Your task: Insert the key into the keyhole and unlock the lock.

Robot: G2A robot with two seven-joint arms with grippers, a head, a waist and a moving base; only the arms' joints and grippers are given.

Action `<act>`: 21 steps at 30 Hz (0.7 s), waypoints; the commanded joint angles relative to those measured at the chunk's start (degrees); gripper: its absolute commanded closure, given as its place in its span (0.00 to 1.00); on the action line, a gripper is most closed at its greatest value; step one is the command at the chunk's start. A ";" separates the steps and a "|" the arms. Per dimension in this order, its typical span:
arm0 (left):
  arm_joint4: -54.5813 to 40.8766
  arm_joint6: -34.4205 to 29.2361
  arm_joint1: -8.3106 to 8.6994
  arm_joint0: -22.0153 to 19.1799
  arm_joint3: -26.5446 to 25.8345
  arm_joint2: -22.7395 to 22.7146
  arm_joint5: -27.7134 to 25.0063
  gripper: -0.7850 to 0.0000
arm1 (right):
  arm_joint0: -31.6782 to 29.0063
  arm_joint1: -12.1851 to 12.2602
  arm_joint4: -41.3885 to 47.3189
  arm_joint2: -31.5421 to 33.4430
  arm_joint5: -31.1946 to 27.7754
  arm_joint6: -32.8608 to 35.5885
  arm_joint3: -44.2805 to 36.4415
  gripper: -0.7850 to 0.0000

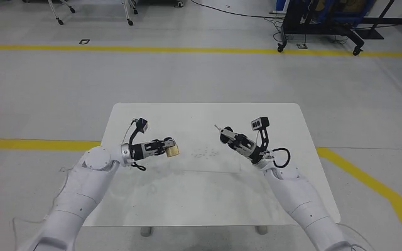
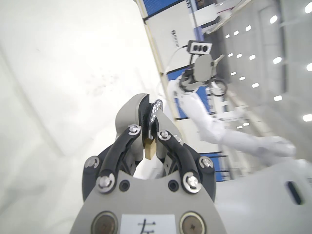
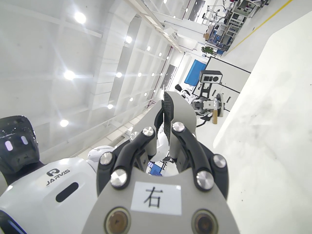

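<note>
My left gripper (image 1: 166, 149) hovers over the left half of the white table (image 1: 201, 194), shut on a brass padlock (image 1: 172, 149). In the left wrist view the padlock's brass body (image 2: 149, 150) and silvery end (image 2: 156, 109) sit clamped between the left gripper's (image 2: 151, 109) pads. My right gripper (image 1: 227, 136) hangs over the table's right half, shut on a thin silver key (image 1: 218, 128) that points away toward the far left. The key (image 2: 218, 59) also sticks out of the right gripper (image 2: 204, 67) in the left wrist view. In the right wrist view the right gripper (image 3: 163, 104) is closed, with the padlock (image 3: 215, 116) far off.
A gap of bare tabletop with faint scuff marks (image 1: 204, 151) separates the two grippers. A dark wheeled frame (image 1: 323, 25) stands on the floor far behind the table. A yellow floor line (image 1: 157, 48) runs behind the table.
</note>
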 commanded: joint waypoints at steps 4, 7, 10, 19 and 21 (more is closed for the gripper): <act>-6.29 -4.15 -2.80 -6.38 6.49 4.97 6.96 1.00 | 1.51 -1.07 -1.97 -1.82 -1.87 -5.35 2.19 1.00; -6.61 -5.25 -4.63 -10.14 10.25 7.98 10.92 1.00 | 1.62 -1.21 -5.11 -1.72 -2.50 -8.83 3.13 1.00; -8.78 -6.23 -6.56 -13.32 14.12 10.00 13.26 1.00 | 1.19 -1.34 -7.81 -1.73 -2.18 -12.21 2.70 1.00; -10.16 -8.84 -8.30 -16.48 18.96 11.13 12.09 1.00 | 0.59 -1.39 -10.12 -1.86 -0.61 -14.37 1.46 1.00; -10.16 -8.84 -8.30 -16.48 18.96 11.13 12.09 1.00 | 0.59 -1.39 -10.12 -1.86 -0.61 -14.37 1.46 1.00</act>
